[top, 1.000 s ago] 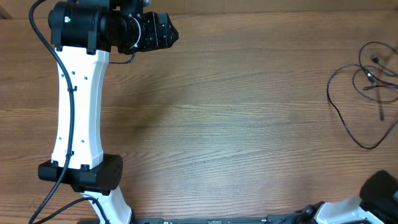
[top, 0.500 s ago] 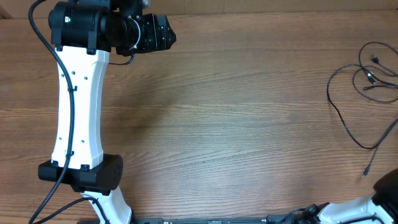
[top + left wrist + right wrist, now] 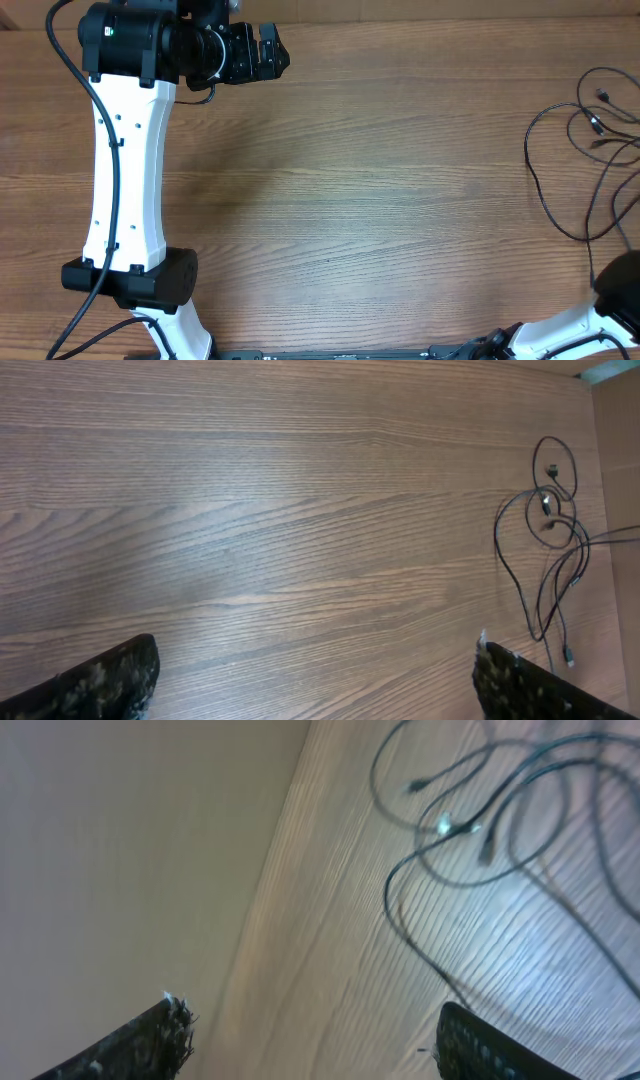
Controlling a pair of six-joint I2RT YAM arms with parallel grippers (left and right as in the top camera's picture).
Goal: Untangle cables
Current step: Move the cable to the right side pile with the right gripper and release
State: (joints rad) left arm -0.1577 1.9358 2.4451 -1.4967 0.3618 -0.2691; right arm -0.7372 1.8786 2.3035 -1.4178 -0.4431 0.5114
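The cables (image 3: 590,140) are thin black cords lying in loose overlapping loops at the table's far right edge. They also show in the left wrist view as cables (image 3: 548,550) far off to the right. In the right wrist view the cables (image 3: 480,820) lie ahead, with a silver-tipped plug among the loops. My left gripper (image 3: 278,52) stands open at the back left, far from them, and nothing lies between its fingers (image 3: 110,680). My right gripper (image 3: 310,1010) is open over the table's edge, short of the loops, holding nothing.
The white left arm (image 3: 128,170) stretches along the table's left side. The right arm's black body (image 3: 620,288) sits at the front right corner. The table edge (image 3: 275,890) runs diagonally in the right wrist view, with a beige surface beyond it.
My right gripper went from shut to open, and the cable it had held dropped, its ends sticking out of the loops toward the front. My left gripper opened wider.
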